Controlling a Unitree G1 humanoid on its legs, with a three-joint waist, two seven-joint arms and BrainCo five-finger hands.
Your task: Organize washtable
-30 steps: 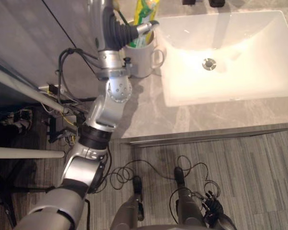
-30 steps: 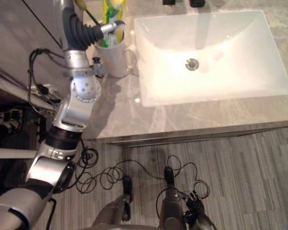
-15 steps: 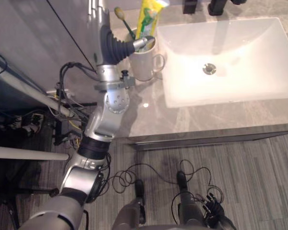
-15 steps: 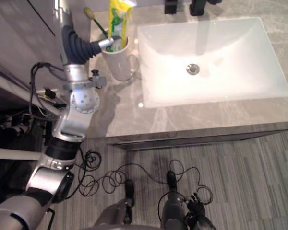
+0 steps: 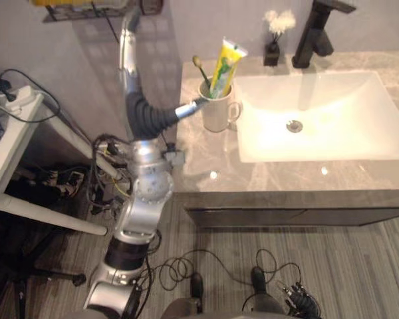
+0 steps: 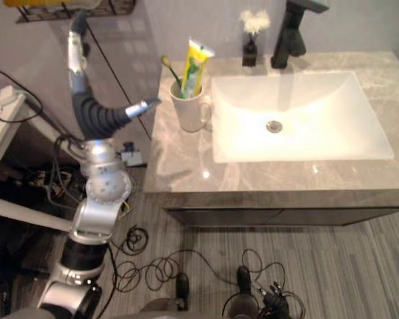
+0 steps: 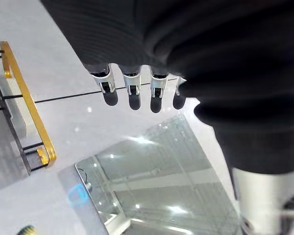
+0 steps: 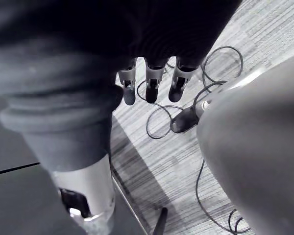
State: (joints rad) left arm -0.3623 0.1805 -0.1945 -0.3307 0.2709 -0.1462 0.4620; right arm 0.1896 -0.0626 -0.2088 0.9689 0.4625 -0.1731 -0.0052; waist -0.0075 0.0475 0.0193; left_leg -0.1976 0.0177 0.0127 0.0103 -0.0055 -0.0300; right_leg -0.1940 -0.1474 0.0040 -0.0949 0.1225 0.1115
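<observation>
We are drawing our left hand [image 6: 141, 106] back from the white ceramic mug [image 6: 188, 109] on the grey marble tabletop [image 6: 179, 163], its fingers straight and empty. The yellow toothpaste tube [image 6: 195, 66] is standing in the mug, so that placement looks done. Our right hand [image 8: 149, 83] is hanging low, fingers relaxed.

- Mug [image 5: 217, 114]: white, one handle turned toward the sink [image 5: 332, 126]. It stands upright on the grey marbled surface [image 5: 203, 156], just beside the sink's left edge.
- Toothpaste [image 5: 226, 61]: yellow-green tube, standing in the mug with its flat crimped end up. It leans toward the sink and rises well above the rim.
- Toothbrush [image 5: 201, 69]: thin dark handle with a pale head at the top. It stands in the mug, leaning away from the tube.
</observation>
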